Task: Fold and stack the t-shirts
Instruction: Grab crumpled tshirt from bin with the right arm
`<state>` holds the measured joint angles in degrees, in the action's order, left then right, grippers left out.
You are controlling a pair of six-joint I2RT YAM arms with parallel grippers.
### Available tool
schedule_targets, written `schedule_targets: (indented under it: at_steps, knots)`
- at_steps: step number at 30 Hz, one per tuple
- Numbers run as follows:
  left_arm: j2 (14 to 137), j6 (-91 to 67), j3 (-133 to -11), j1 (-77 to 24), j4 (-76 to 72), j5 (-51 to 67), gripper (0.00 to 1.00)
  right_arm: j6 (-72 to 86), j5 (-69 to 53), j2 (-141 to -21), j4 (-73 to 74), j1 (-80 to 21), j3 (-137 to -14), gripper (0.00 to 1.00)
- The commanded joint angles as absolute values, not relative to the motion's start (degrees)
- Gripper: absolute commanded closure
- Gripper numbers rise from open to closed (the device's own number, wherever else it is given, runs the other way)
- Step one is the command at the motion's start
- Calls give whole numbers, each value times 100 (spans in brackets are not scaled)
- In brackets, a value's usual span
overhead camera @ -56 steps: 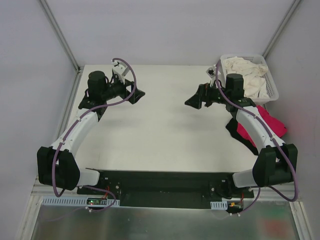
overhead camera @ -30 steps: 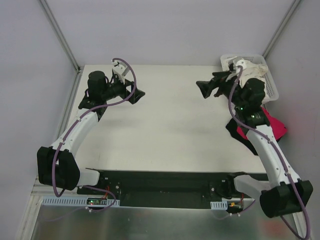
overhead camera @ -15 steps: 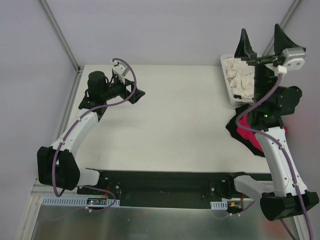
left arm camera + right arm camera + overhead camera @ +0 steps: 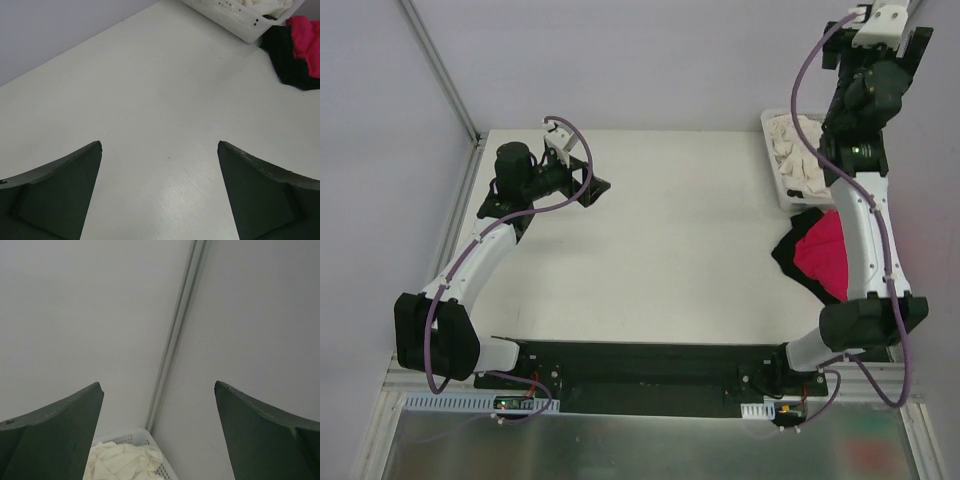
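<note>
Our right gripper (image 4: 157, 385), wide open and empty, hangs high by the basket (image 4: 790, 112) of cream t-shirts (image 4: 800, 160); a pink t-shirt (image 4: 820, 255) and a black t-shirt (image 4: 785, 258) lie just beside it. The left gripper (image 4: 595, 187) is open too. We should tip down, pinching one shirt only.

Table (image 4: 650, 240): matt white, smooth, faint grain. Basket (image 4: 227, 11): white plastic lattice, slight sheen. Cream-white t-shirts (image 4: 122, 460): soft crumpled cloth, matt. Magenta-pink t-shirt (image 4: 823, 255) and black t-shirt (image 4: 786, 256): soft matt cloth, rumpled. Walls (image 4: 670, 60): matt pale grey, smooth
</note>
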<state>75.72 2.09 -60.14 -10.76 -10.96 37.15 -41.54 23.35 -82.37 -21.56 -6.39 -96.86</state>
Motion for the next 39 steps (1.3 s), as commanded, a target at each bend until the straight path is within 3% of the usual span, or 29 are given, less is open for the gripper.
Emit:
schedule_targets:
  at_steps: [1,16,22,26,39]
  knots:
    - [7541,141,-6047,-1028,-1362,3964,1,-3296,2917,-9225,-151,-10,-11212,4]
    - [7576,114,-6038,-1028,-1397,3999,1,-1356,2199,-12040,3417,914,-12700,4]
    - [7567,105,-6021,-1028,-1397,3999,1,-493,1408,-11620,3217,1107,-11332,3]
    - [7585,97,-6029,-1028,-1406,4017,1,-124,1064,-11593,3278,1134,-11084,1]
    - [7647,70,-6073,-1028,-1406,4078,1,-308,-385,-12173,4307,1028,-11918,1]
